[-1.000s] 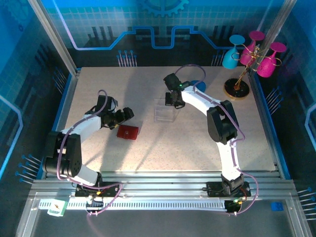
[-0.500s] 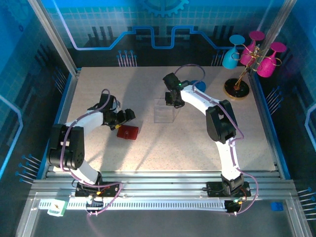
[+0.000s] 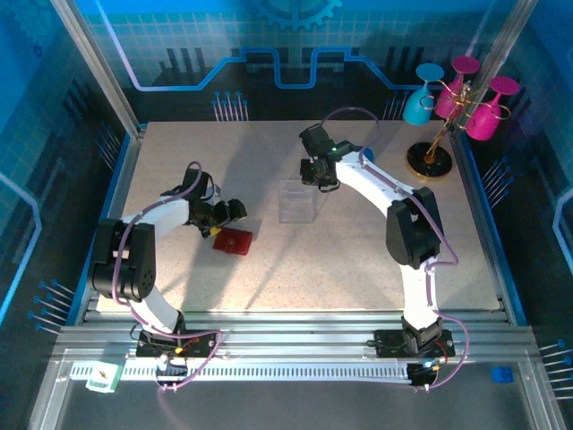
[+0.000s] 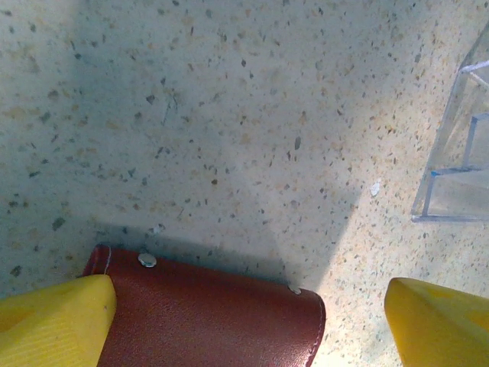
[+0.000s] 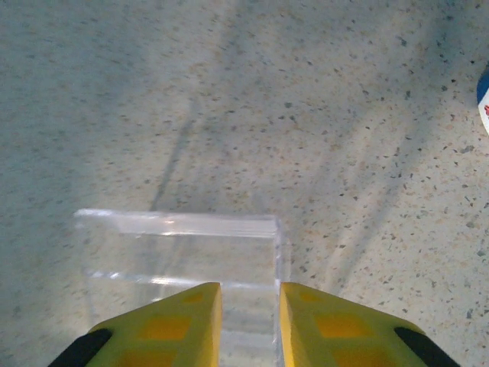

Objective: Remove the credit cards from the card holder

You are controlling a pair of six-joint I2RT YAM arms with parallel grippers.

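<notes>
- The left claw stands released, fingers spread wide, low over the desk.
- The card holder lies flat and folded shut between those fingers. Its red leather reaches under the left-hand yellow finger, while a bare strip of desk separates it from the other finger.
- In the left wrist view, the holder's stitched edge, with two small metal studs, runs across just ahead of the fingertips, and its rounded corner falls short of the far finger.
- I can make out no cards poking from the holder.
- Ahead of the left claw there is open speckled desk, and only the clear tray breaks it, off to one side and well apart.
- The right claw hangs over the tray's far rim, its fingers parted by a narrow slit and grasping nothing I can see.
- Through that slit the tray's upright corner edge shows below the fingers, and I cannot tell whether they touch it.
- Beyond the right claw the desk is bare, apart from a blue-and-white sliver at one side, which I can't identify.
- A stand of coloured glasses keeps to the far corner, well away from both claws.
</notes>
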